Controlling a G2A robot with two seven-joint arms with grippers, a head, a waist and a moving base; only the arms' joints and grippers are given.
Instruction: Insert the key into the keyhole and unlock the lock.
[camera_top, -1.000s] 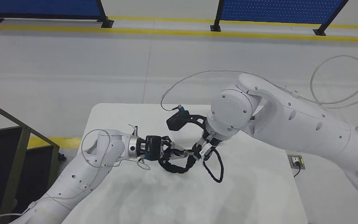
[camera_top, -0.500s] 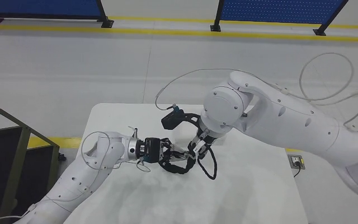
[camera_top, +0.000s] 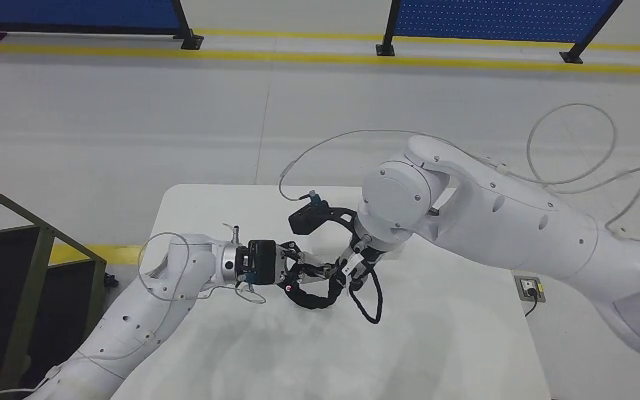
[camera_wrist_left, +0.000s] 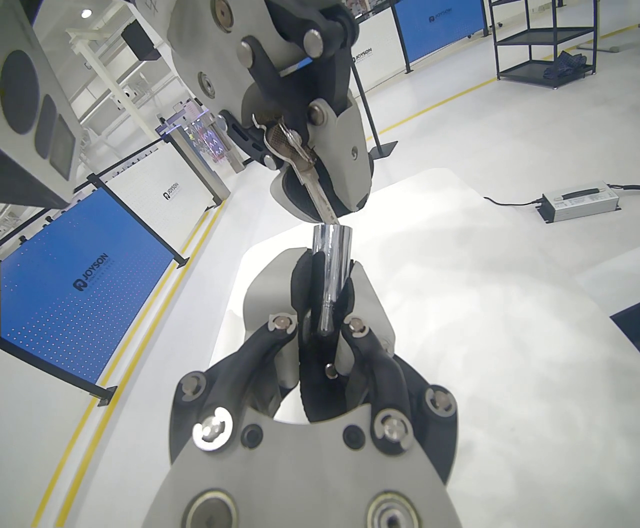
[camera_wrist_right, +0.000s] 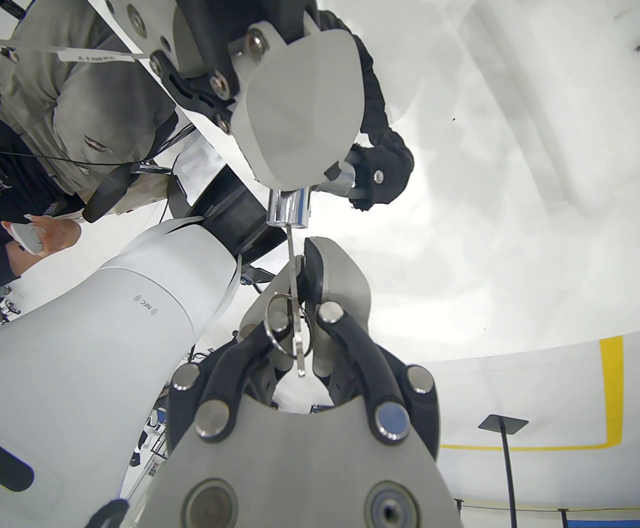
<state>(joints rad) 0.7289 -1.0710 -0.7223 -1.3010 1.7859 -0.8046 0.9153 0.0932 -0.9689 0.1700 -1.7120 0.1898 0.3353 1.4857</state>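
Here, in the top view, the left gripper (camera_top: 283, 268) comes in from 9 o'clock and the right gripper (camera_top: 343, 272) from between 1 and 2 o'clock. They meet nose to nose above the table (camera_top: 450, 330), toward 12 o'clock of its middle. What they carry is too small to tell from up there.

In the left wrist view, the left gripper's 2 fingers are clenched around the lock (camera_wrist_left: 331, 260), a polished chrome cylinder, low on its barrel so the end face stays free. Opposite, the right gripper pinches the key (camera_wrist_left: 307, 180) by its head. The blade tip is touching that end face (whether it has entered the keyhole, I cannot tell).

In the right wrist view, the key stands edge-on between the right gripper's closed pads. Its key ring (camera_wrist_right: 285, 320) hangs loose behind them, and the blade lines up with the lock's axis.

Both pieces look light, stiff and slick. The thin blade could bend or skate off if pushed off-axis. The smooth barrel will probably try to spin in the pads once the key turns, so it wants a firm squeeze round its middle, and the key a hold on its flat head.
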